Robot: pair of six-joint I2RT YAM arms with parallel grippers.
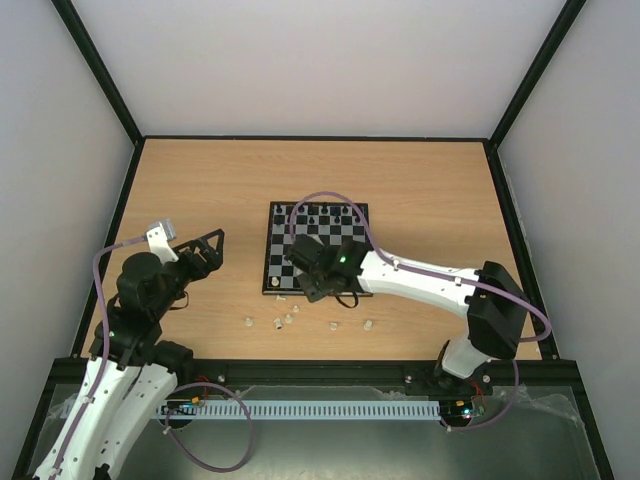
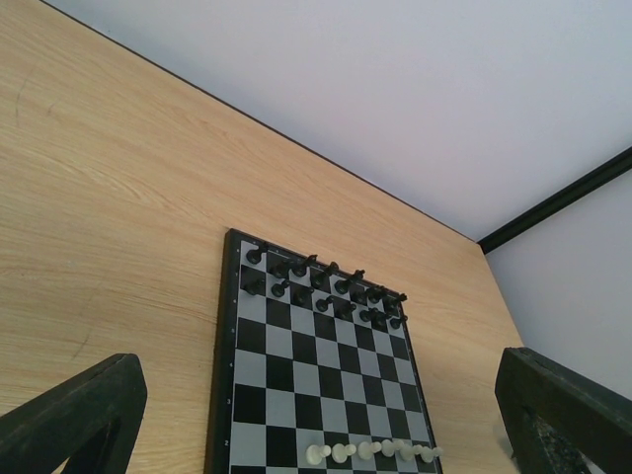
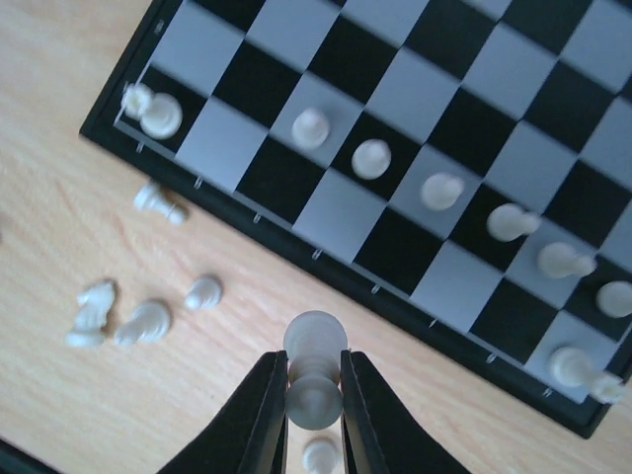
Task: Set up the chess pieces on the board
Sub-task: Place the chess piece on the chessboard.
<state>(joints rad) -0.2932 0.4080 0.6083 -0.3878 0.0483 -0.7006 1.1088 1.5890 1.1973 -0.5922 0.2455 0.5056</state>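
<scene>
Piece (image 3: pixel 314 346) pinched in my right gripper (image 3: pixel 314 400) just short of the board (image 3: pixel 341 212), several chess pieces (image 3: pixel 143 321) loose to its left, white pawn row (image 3: pixel 439 190) beyond, back rank mostly unfilled, black pieces (image 2: pixel 326 286) set farthest; left gripper (image 1: pixel 207 250) wide, empty.

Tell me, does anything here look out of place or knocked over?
Yes. Several white pieces lie loose on the table beside the board, some tipped on their sides. Another white piece is pinched in the right gripper.
</scene>
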